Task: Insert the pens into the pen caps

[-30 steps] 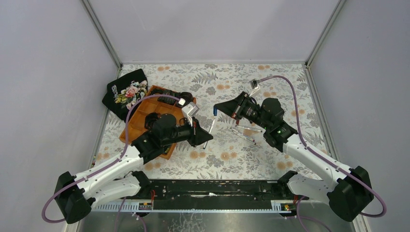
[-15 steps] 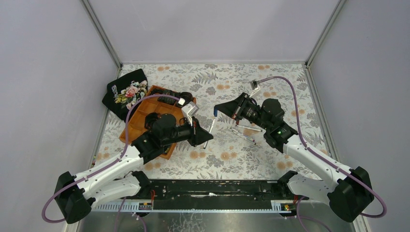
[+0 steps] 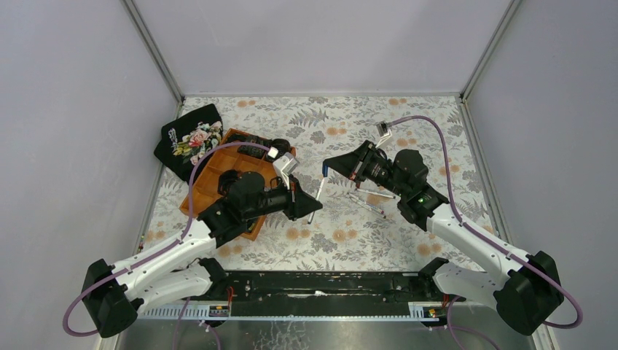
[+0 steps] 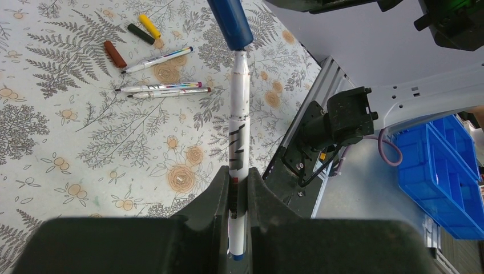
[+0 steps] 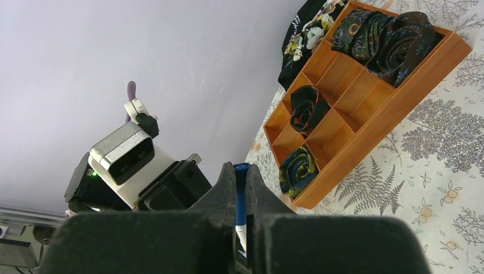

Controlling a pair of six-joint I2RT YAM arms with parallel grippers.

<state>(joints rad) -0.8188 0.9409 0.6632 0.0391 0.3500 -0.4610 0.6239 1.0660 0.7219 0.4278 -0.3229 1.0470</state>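
Observation:
My left gripper [image 4: 238,174] is shut on a white pen [image 4: 238,114] near its blue rear end, and the pen points away from it. The pen's tip sits in the mouth of the blue cap [image 4: 231,23]. My right gripper [image 5: 240,171] is shut on that blue cap [image 5: 241,191]. In the top view the left gripper [image 3: 312,210], pen [image 3: 318,191], cap [image 3: 323,170] and right gripper [image 3: 326,165] meet above the table's middle. Three more pens [image 4: 160,87] lie on the cloth with yellow [image 4: 149,25], black [image 4: 140,33] and red [image 4: 115,53] caps beside them.
A wooden divided tray [image 3: 211,171] with rolled ties stands left of the grippers, with a black floral pouch [image 3: 188,140] behind it. The loose pens [image 3: 370,203] lie under the right arm. A metal rail [image 3: 321,284] runs along the near edge.

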